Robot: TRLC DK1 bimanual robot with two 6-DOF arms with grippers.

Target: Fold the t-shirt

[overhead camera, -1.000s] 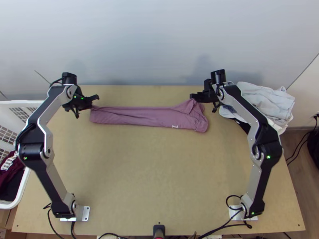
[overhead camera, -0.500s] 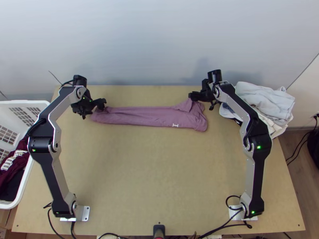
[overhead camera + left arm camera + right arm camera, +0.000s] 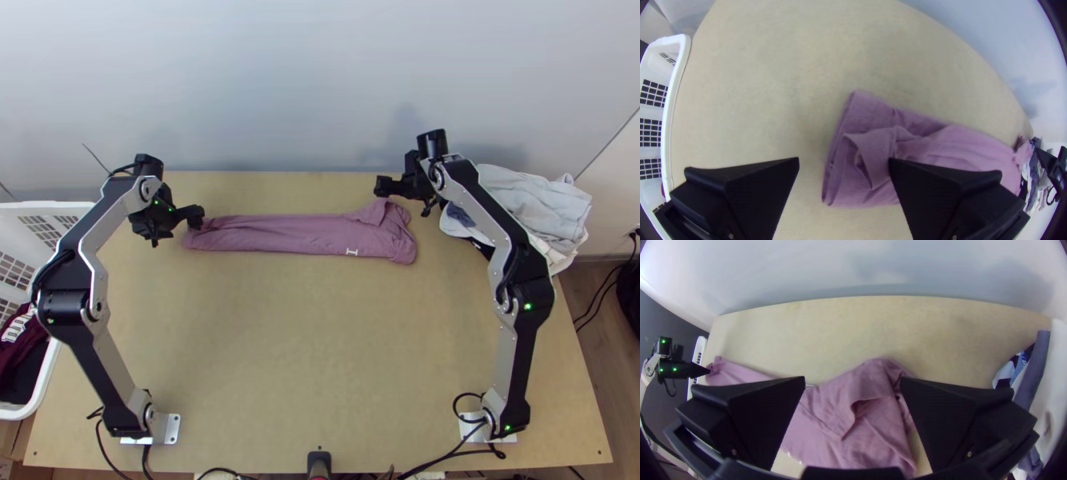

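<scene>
The mauve t-shirt (image 3: 288, 234) lies as a long narrow folded strip across the far part of the table. Its left end (image 3: 867, 155) has a small turned-over flap, and its right end (image 3: 862, 418) is rumpled with a raised fold. My left gripper (image 3: 197, 218) is at the strip's left end; in the left wrist view the left gripper (image 3: 843, 161) stands open, one finger over the cloth and one beside it. My right gripper (image 3: 379, 189) is by the strip's far edge near its right end; in the right wrist view the right gripper (image 3: 852, 381) is open above the rumpled cloth.
A white basket (image 3: 50, 376) with dark red and black clothes stands at the left table edge. A pile of light clothes (image 3: 536, 210) lies at the far right, beside the right arm. A pale wall (image 3: 304, 80) rises behind the table.
The left gripper went right over the shirt's left end, then back left a little; that end is now slightly bunched. The right gripper barely moved.
</scene>
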